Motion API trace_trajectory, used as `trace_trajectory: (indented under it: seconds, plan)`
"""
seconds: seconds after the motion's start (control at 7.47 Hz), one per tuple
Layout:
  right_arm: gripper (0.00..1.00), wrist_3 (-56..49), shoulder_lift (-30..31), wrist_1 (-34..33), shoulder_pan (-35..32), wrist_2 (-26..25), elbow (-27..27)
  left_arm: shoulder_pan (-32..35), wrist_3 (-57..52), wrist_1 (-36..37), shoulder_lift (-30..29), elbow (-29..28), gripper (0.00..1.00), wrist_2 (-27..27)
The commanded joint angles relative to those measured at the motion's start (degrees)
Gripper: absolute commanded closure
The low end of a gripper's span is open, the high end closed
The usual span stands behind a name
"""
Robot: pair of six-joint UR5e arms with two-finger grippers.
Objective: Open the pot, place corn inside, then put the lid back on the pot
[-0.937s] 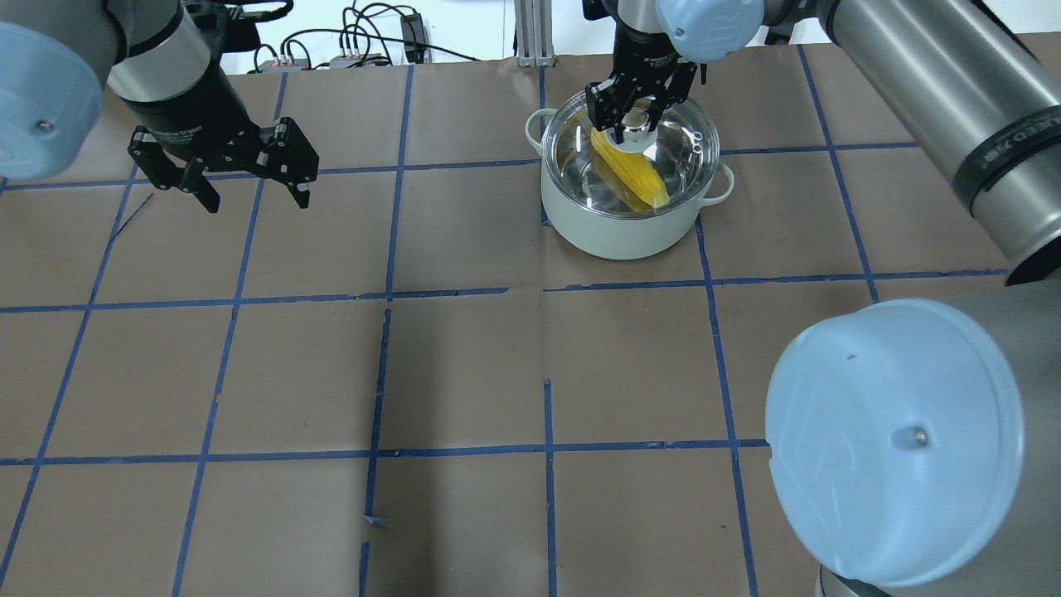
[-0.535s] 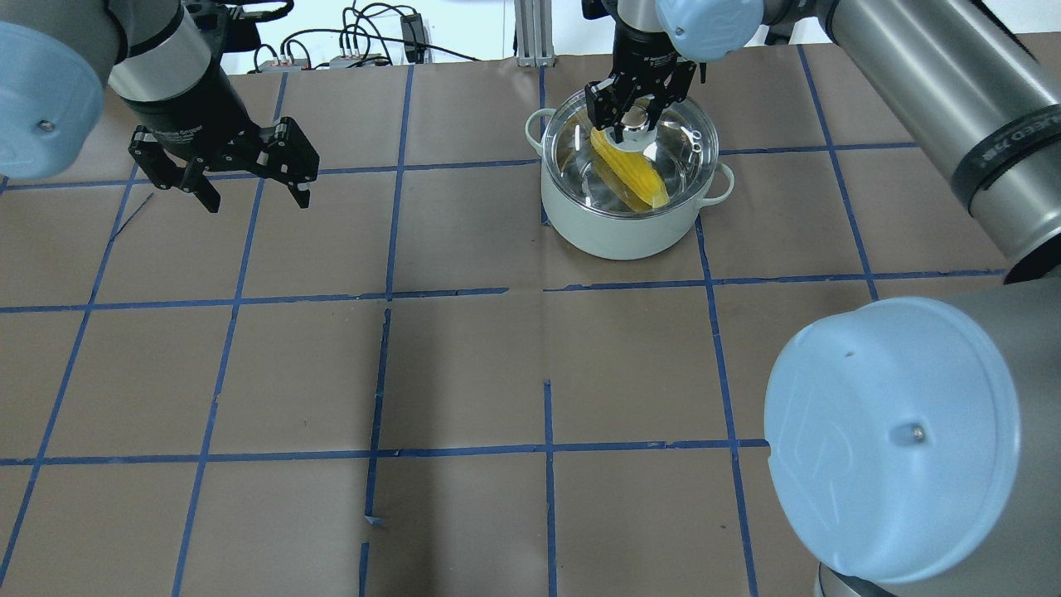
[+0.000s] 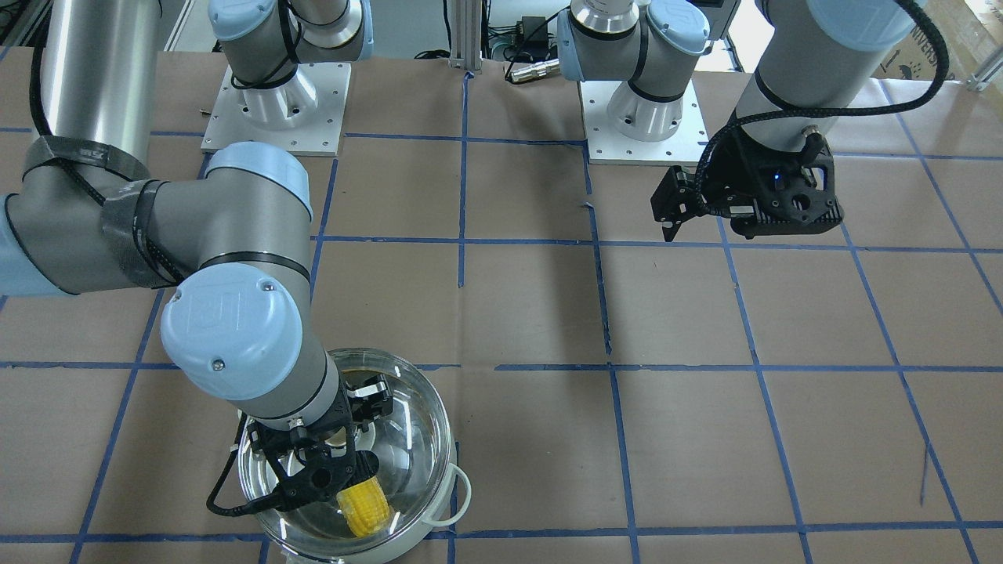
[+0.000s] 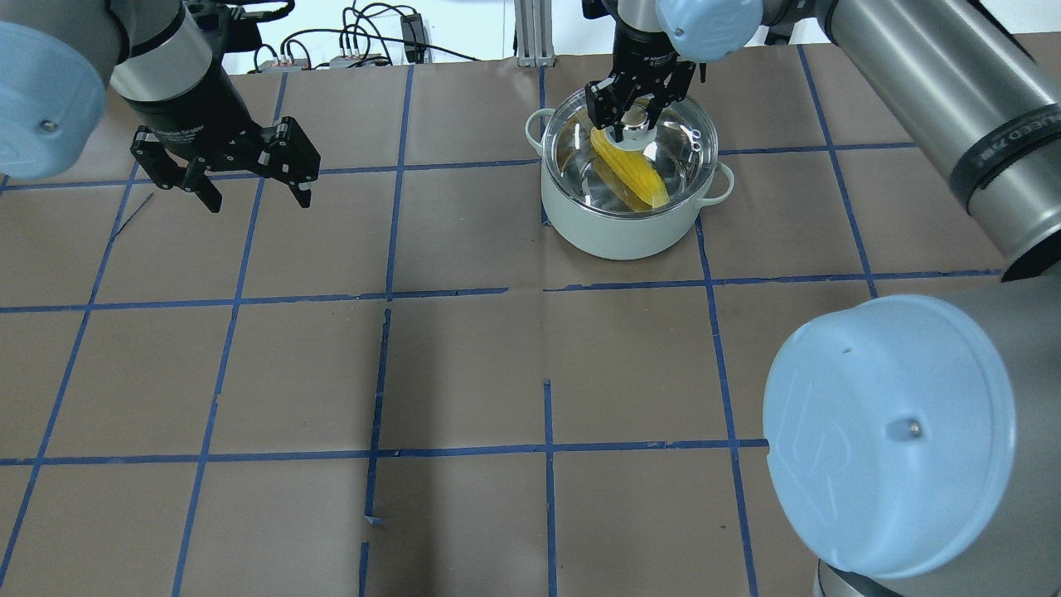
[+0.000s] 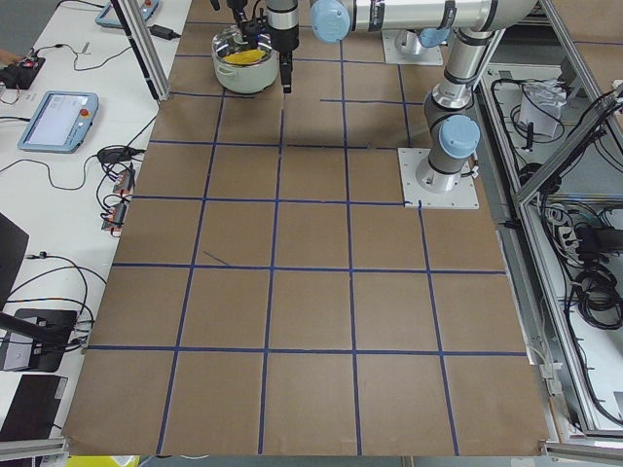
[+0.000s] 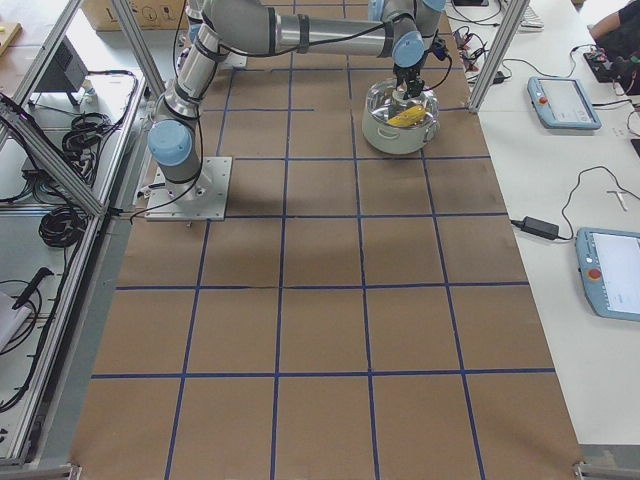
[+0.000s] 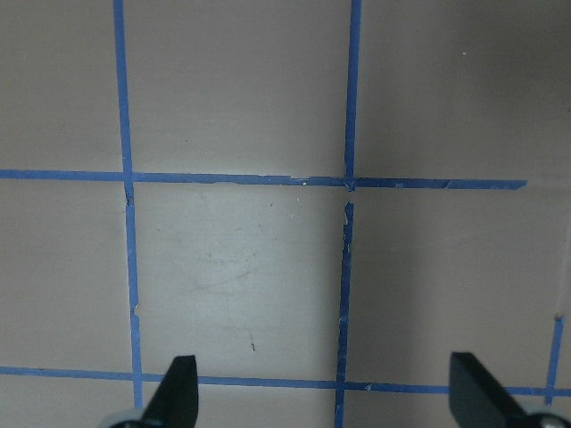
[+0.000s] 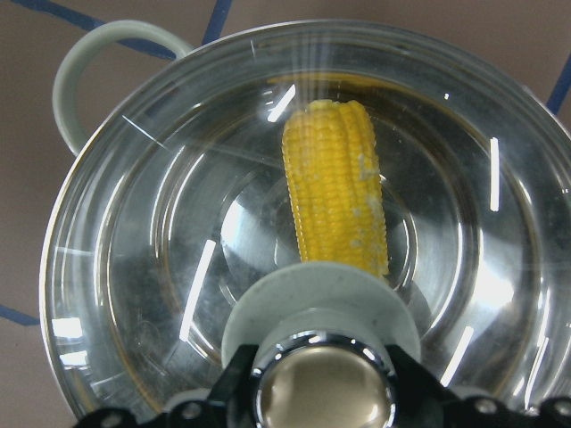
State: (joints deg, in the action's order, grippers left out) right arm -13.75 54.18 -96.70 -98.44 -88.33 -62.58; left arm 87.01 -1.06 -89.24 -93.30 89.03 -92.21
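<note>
Nearest me the brown table (image 4: 464, 373) is lying bare of any task thing. Out to the left my left pincer (image 4: 257, 199) is hanging over it with its fingers spread wide and nothing between them, parked well apart from the work so it is not crowding the other arm. Farther off on the right the pot (image 4: 613, 236) is standing on the table, and the corn (image 4: 634, 174) is lying slantwise inside it, leaning toward the wall. The lid (image 4: 692, 166) is sitting over the pot, seemingly lined up with the rim, so I judge the covering step is all but finished. At the far side my right pincer (image 4: 632, 124) is pointing straight down, closed around the lid's centre knob (image 8: 323, 308), holding the glass level and centred.
</note>
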Motion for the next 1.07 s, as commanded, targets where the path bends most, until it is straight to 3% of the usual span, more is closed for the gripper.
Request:
trace_trajectory:
  seconds: [0.0,0.67,0.8,0.94]
  plan:
    - [0.68,-0.1,0.0,-0.3,0.0,0.1,0.0,0.0,0.0,0.0,0.0,0.0,0.00,0.0]
    - [0.67,-0.1,-0.5,-0.3,0.0,0.1,-0.1,-0.1,0.0,0.0,0.0,0.0,0.00,0.0]
    - [0.58,0.0,-0.5,-0.3,0.0,0.2,-0.1,-0.1,0.0,0.0,0.0,-0.1,0.00,0.1]
    - [0.07,0.1,-0.6,-2.9,0.0,0.1,-0.2,-0.1,0.0,0.0,0.0,-0.1,0.00,0.0]
